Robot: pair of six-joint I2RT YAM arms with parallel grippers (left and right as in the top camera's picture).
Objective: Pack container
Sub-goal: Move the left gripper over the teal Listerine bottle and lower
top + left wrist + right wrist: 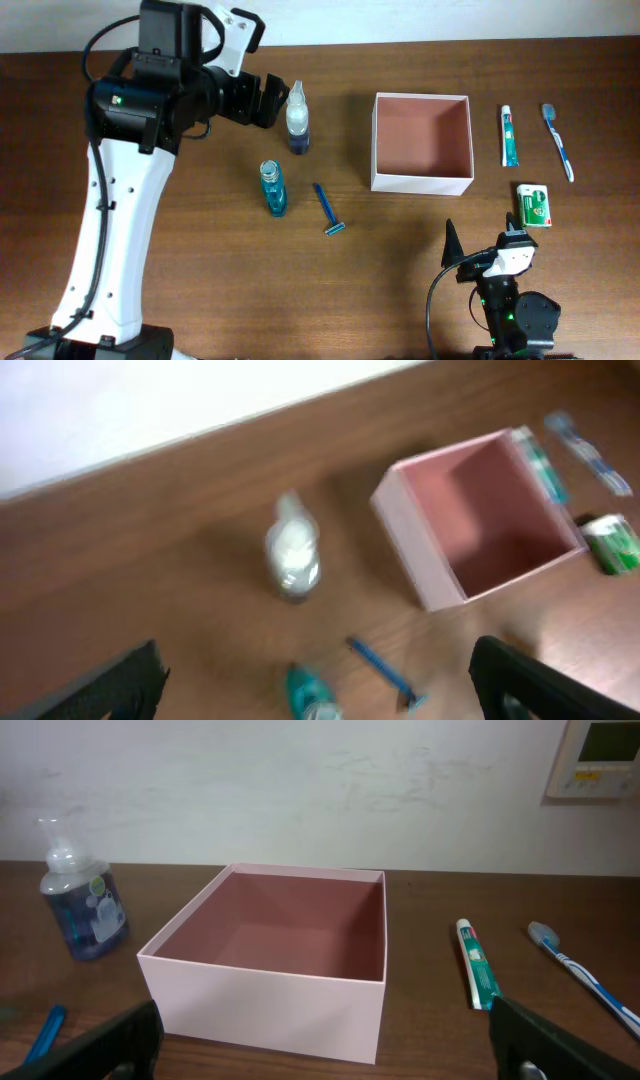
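Note:
The container [420, 183], a square white-walled box with a pink-brown inside, stands open and empty at the table's centre right. It also shows in the left wrist view [420, 545] and the right wrist view [270, 1005]. A clear pump bottle [297, 118] stands to its left. A teal bottle [272, 187] and a blue razor [328, 210] lie nearer the front. My left gripper [275, 102] hangs open and empty just left of the pump bottle, above the table [315, 650]. My right gripper [482, 240] is open and empty, low in front of the container [322, 1010].
A toothpaste tube [510, 135], a toothbrush [558, 140] and a small green box [535, 205] lie right of the container. The table's back edge and a white wall are behind. The left arm's white link stretches along the table's left side.

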